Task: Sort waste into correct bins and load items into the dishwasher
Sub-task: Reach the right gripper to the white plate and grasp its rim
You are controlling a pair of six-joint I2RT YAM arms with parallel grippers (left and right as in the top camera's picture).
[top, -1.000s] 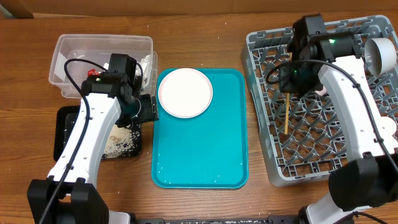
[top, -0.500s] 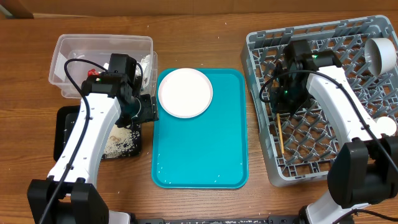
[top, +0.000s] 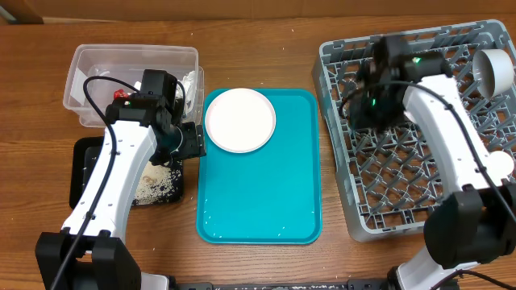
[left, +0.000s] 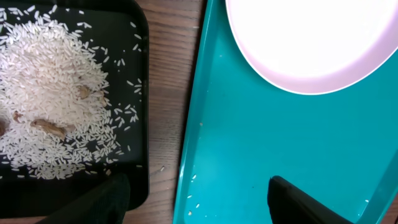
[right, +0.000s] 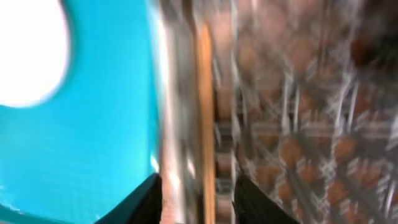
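Note:
A white plate [top: 239, 119] lies at the back left of the teal tray [top: 258, 193]; it also shows in the left wrist view [left: 311, 37]. My left gripper [top: 187, 142] is open and empty, straddling the tray's left edge [left: 193, 155] beside the black bin of rice [left: 56, 112]. My right gripper [top: 363, 113] hovers over the left part of the grey dish rack [top: 419, 185]. In the blurred right wrist view its jaws [right: 199, 199] are apart, with a wooden stick [right: 205, 124] lying in the rack below them, not gripped. The stick is hidden in the overhead view.
A clear bin [top: 133, 56] with scraps stands at the back left. The black bin [top: 85, 173] sits in front of it. A white cup [top: 492, 71] lies in the rack's back right corner, and another white item [top: 501, 165] sits at its right edge.
The wooden stick left my right gripper and dropped down into the rack. The right arm swung over the rack's left part. The left arm has not moved.

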